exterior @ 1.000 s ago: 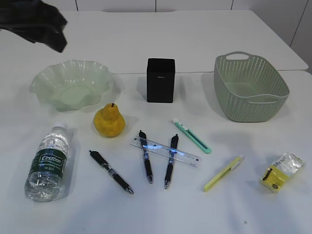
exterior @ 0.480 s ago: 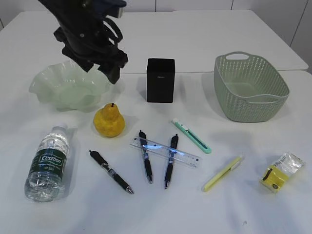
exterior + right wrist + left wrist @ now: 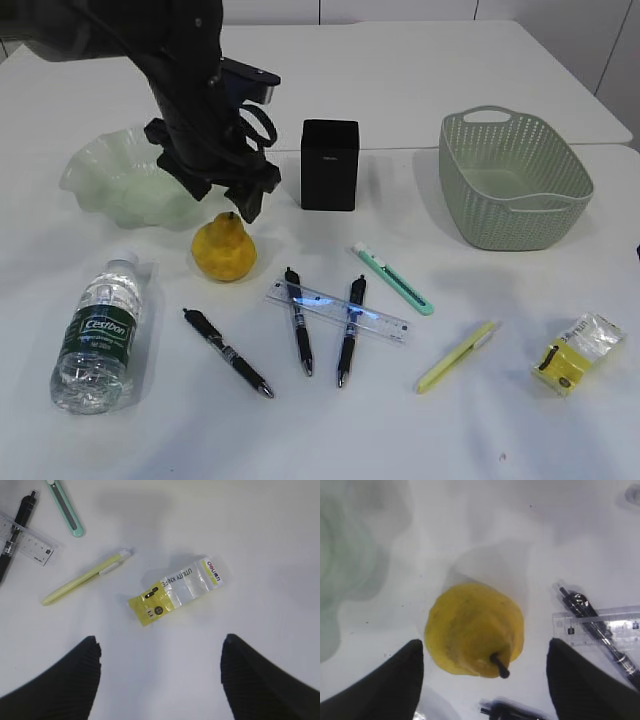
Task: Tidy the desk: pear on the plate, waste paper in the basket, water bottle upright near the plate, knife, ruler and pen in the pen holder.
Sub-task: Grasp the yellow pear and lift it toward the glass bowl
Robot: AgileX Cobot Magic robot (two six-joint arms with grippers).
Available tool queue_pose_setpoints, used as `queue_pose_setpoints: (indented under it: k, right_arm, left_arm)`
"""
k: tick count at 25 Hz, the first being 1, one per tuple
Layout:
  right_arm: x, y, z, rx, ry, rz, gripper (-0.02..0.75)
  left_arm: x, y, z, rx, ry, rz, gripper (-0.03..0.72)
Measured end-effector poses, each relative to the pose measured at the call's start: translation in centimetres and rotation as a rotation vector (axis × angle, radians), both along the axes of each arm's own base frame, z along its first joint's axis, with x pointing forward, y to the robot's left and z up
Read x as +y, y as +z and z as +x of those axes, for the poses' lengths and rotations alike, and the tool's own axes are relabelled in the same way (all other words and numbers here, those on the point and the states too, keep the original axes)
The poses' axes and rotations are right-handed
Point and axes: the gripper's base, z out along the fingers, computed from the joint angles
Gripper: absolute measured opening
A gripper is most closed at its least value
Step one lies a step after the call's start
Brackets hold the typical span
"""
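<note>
White desk: left gripper hovering w/ jaws wide apart, empty, over pear; right gripper also gaping, empty, above wrapper.

On the white bench sits a yellow pear with a dark stem, beside a pale translucent green plate with a wavy rim, a matte black pen holder and a sage-green basket with a perforated weave. The water bottle is clear with a dark green label and white lettering. The ruler is clear, the knife mint green, one pen yellow-green, and the waste paper yellow and clear.
</note>
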Motion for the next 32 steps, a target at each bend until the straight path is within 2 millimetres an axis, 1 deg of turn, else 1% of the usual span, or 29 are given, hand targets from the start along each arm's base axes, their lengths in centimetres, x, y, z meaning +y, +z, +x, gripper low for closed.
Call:
queue_pose_setpoints:
  k: [5, 13, 22, 24, 29, 32]
  right_arm:
    - [0.0, 0.0, 0.0, 0.000, 0.000, 0.000, 0.554]
    - [0.0, 0.0, 0.0, 0.002, 0.000, 0.000, 0.543]
    - [0.0, 0.0, 0.0, 0.002, 0.000, 0.000, 0.536]
    - [0.0, 0.0, 0.0, 0.002, 0.000, 0.000, 0.536]
    - [0.0, 0.0, 0.0, 0.002, 0.000, 0.000, 0.536]
    - [0.0, 0.0, 0.0, 0.002, 0.000, 0.000, 0.536]
  left_arm:
    - [-0.4, -1.8, 0.2, 0.047, 0.009, -0.013, 0.536]
    - [-0.5, -3.5, 0.4, 0.075, 0.009, 0.002, 0.524]
    - [-0.6, -4.1, 0.7, 0.070, 0.005, 0.013, 0.517]
    - [-0.6, -4.1, 0.7, 0.070, 0.004, 0.015, 0.494]
    - [-0.6, -4.1, 0.8, 0.066, 0.003, 0.019, 0.347]
    - [-0.6, -4.1, 0.8, 0.068, 0.003, 0.020, 0.286]
